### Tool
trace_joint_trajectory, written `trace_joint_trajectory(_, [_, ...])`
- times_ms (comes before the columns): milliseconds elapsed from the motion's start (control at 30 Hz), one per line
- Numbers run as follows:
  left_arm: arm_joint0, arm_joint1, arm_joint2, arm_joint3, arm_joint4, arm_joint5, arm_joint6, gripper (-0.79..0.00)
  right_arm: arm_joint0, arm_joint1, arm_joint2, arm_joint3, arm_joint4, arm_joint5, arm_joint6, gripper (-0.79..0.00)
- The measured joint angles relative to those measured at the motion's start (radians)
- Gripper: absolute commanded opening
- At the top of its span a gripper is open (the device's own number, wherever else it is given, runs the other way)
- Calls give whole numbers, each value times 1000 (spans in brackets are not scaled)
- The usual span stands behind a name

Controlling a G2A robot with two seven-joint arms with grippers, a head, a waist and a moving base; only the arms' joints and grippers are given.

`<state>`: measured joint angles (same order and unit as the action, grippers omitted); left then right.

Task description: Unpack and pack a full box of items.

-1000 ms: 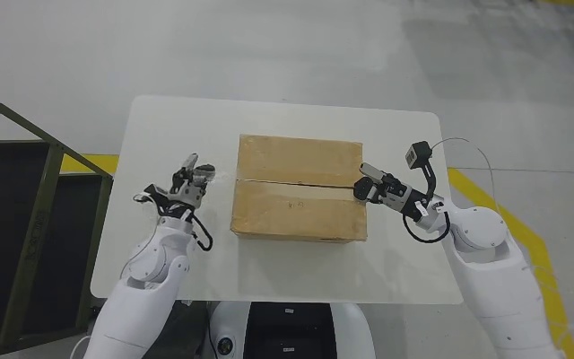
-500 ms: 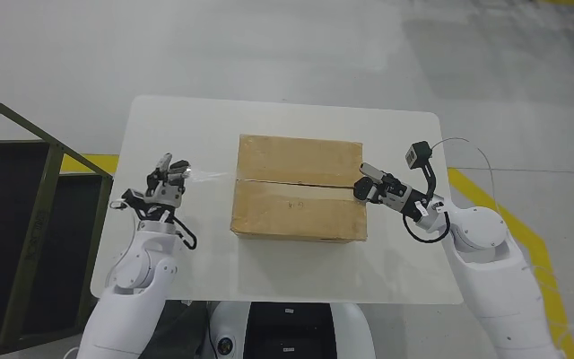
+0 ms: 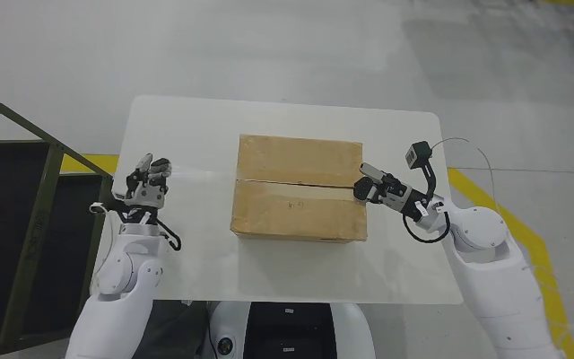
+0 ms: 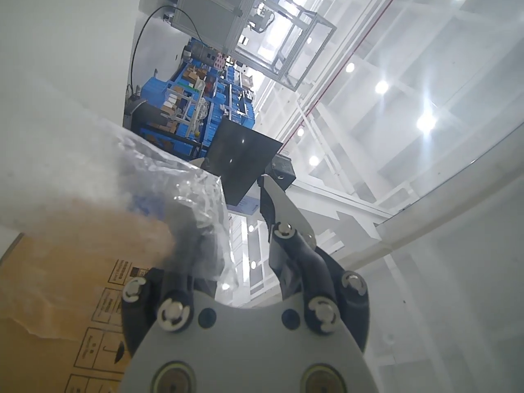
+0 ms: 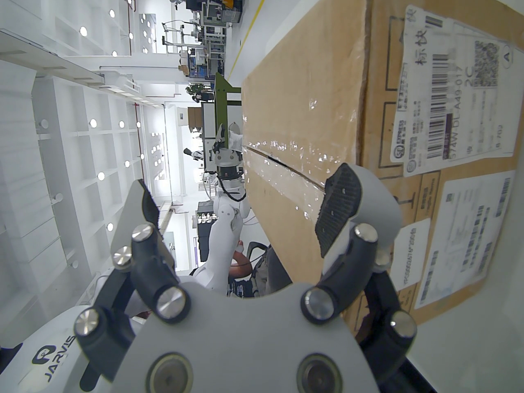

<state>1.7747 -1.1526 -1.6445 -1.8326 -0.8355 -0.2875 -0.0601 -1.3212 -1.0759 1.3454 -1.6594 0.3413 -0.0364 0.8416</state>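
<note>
Pulled clear tape (image 3: 202, 170) further off seam of box (image 3: 296, 211) at middle of bench (image 3: 269, 121), toward left edge; cannot tell if left claw (image 3: 150, 165) clamps it. Kept right claw (image 3: 360, 179) wide open at box end. Means box soon openable

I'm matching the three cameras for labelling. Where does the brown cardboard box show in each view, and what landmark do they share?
Top view: the brown cardboard box sits mid-picture on the white table.
Left wrist view: the box's printed side fills the picture's lower-left corner.
Right wrist view: the box's top and labelled end span the picture's upper right.
Shared landmark: the left tool, off the box's printed side.
</note>
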Motion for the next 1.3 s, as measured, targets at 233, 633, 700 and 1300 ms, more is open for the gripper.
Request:
trace_joint_trajectory(233, [13,-8,-8,-40,21,1,9,-659,0,0,0,0,0,0,0,0])
trace_joint_trajectory(633, [28,-20,-40,-31,29,-6,27,-733,0,0,0,0,0,0,0,0])
trace_joint_trajectory(700, [26,-22,-45,-26,26,1,21,-723,0,0,0,0,0,0,0,0])
trace_joint_trajectory(1300, [54,-32,-91,48,32,82,-49,-603,0,0,0,0,0,0,0,0])
